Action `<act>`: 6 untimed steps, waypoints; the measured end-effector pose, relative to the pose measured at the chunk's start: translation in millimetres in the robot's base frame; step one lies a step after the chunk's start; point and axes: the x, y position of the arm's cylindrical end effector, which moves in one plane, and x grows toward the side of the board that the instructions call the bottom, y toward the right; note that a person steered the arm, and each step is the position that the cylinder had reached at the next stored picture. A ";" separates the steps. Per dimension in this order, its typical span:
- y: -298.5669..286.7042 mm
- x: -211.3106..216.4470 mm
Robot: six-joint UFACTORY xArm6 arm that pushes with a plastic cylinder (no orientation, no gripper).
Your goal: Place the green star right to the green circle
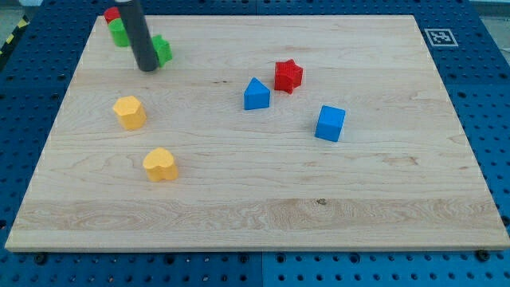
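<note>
Blocks: two green (pixel 162 49), two yellow (pixel 129 112)

One camera looks down at a slant from the near side onto the whole counter (pixel 263 215).

Eight blocks are sitting on the wooden board (pixel 263 215). Two are showing green: a round one (pixel 119 33) and a star (pixel 162 50), both partly hidden by the rod. Two are showing red: a star (pixel 288 76) and a partly hidden block (pixel 111 14). Two are showing blue: a triangular one (pixel 256 94) and a cube (pixel 330 123). Two are showing yellow: one (pixel 129 112) lying at eleven o'clock of a heart (pixel 160 164).
</note>
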 end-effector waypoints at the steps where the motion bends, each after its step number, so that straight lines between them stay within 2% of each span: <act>1: 29.3 -1.7; 2: 50.8 -17.0; 3: 42.8 -23.3; 5: 45.7 -8.1; 6: 28.3 -15.4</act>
